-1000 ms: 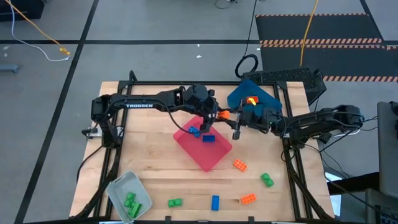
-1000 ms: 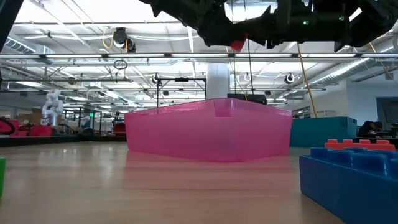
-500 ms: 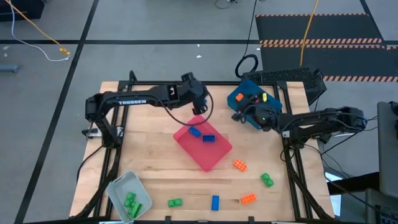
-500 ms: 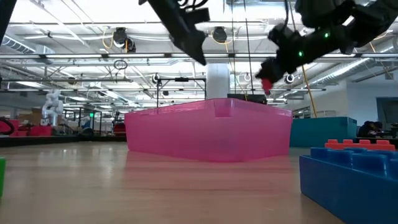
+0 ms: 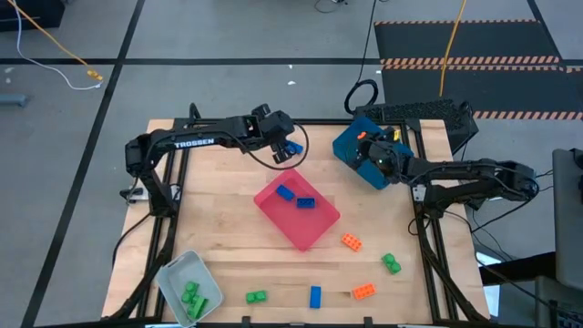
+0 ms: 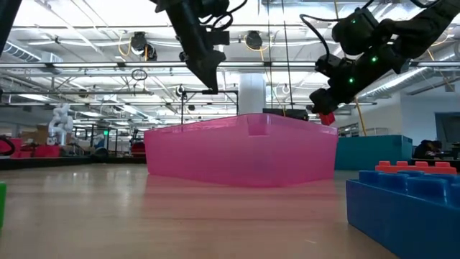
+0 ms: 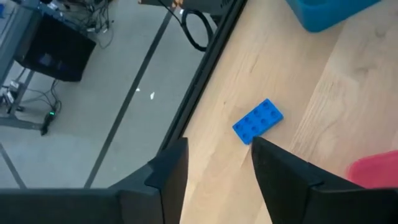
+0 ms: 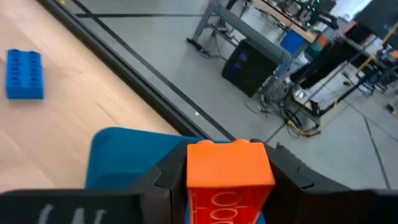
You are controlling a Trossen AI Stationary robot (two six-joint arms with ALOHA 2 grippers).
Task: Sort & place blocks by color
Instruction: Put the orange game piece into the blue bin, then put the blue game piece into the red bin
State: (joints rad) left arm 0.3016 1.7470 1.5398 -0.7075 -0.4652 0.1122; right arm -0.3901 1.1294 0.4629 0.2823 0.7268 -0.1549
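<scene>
My right gripper point(image 8: 229, 168) clamps an orange block point(image 8: 229, 171) above the blue tray point(image 5: 362, 155), upper right from above; overhead the block is only a speck, though my wrist view shows it plainly. My left gripper point(image 7: 214, 168), upper centre, gapes empty over a blue block point(image 7: 257, 121) lying on the table point(image 5: 228, 237), which looks nearly hidden from overhead.

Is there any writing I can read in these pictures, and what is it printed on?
"TROSSEN": white letters on the left arm, in the high view.
Raised loops on the orange block held in the right claw: not readable as letters.
Nothing else legible.
</scene>
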